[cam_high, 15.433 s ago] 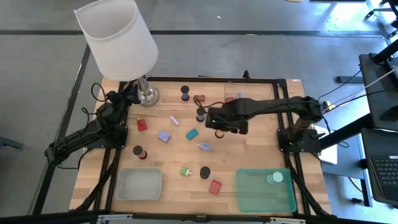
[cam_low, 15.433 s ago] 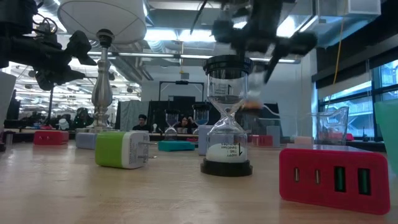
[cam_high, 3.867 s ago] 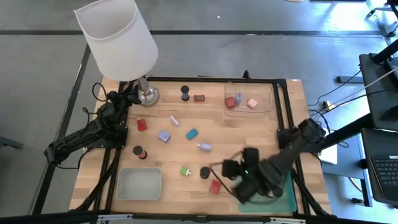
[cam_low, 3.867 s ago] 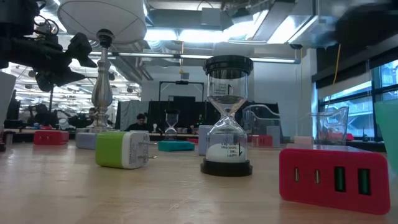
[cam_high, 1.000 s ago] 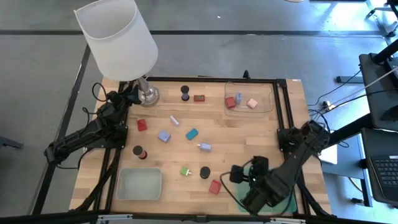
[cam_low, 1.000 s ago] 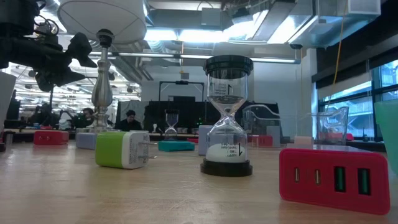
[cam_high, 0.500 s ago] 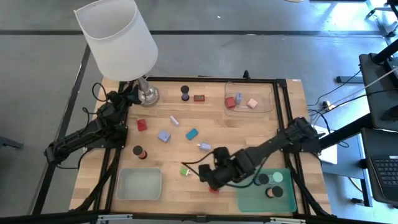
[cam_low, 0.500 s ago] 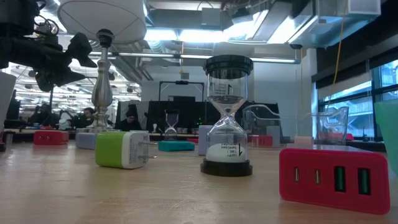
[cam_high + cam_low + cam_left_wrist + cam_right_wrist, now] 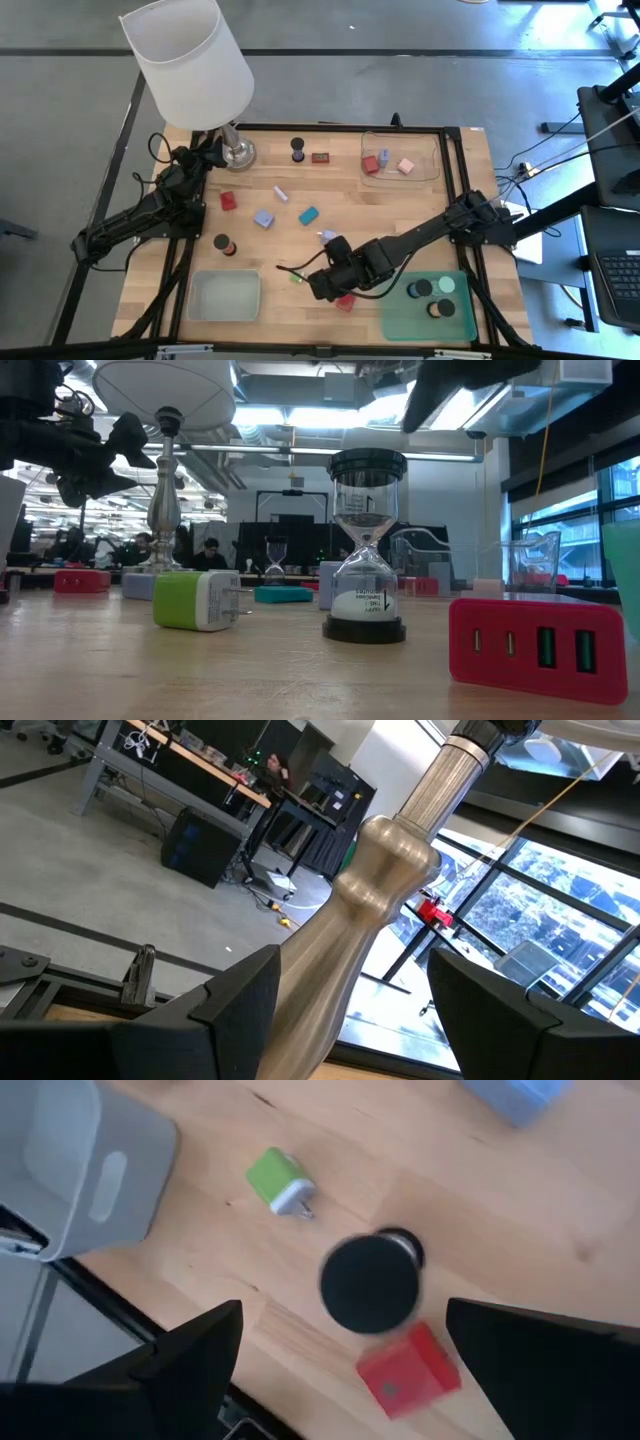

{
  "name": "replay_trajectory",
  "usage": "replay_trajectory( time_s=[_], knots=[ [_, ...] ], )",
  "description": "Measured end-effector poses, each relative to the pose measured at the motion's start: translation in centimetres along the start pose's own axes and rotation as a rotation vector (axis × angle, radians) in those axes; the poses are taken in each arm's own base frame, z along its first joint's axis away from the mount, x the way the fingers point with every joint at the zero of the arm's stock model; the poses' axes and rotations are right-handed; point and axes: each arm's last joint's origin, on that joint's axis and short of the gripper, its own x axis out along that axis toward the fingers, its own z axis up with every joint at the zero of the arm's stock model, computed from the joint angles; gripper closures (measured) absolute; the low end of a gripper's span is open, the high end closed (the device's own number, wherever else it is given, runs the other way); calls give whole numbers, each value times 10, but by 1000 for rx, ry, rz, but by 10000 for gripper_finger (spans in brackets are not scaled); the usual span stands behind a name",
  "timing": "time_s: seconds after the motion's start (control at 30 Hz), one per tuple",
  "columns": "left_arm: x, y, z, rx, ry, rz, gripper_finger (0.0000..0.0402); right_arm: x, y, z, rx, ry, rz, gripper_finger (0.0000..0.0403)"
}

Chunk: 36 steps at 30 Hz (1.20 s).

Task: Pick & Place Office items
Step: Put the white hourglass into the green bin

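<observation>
Office items lie scattered over the wooden table. My right gripper hovers open above a black-topped hourglass, which stands upright near the table's near edge between a green plug block and a red block. Nothing is between its fingers. In the low view the hourglass stands on its dark base, with the right arm high above it. My left gripper waits at the far left, open, with its fingers on either side of the lamp's metal stem.
A grey tray sits near left. A green tray near right holds dark cylinders. A clear tray at the far right holds red, lilac and pink pieces. The white-shaded lamp stands at the far left. More blocks lie mid-table.
My right gripper has swung from above the green tray toward the table's left edge and now hangs over the black-topped hourglass, still open. Its leaving has uncovered the dark cylinders in the green tray.
</observation>
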Motion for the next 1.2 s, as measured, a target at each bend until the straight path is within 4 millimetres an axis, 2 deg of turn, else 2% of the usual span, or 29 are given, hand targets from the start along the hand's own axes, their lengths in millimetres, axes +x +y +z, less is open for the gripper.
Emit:
replay_trajectory(
  time_s=[0.2,0.57,0.8,0.97,1.2],
  knots=[
    [0,0,0,0,0,0,151,13,1,-2,-68,-29,-23,51],
    [0,1,-1,9,9,6,151,52,0,-7,-90,-17,-94,51],
    [0,1,-1,11,10,6,151,58,-2,-7,-35,7,-123,56],
    [0,1,-1,10,10,6,151,58,-3,-6,13,0,-127,93],
    [0,1,-1,11,11,6,151,58,-3,-6,90,-8,-129,186]
  ],
)
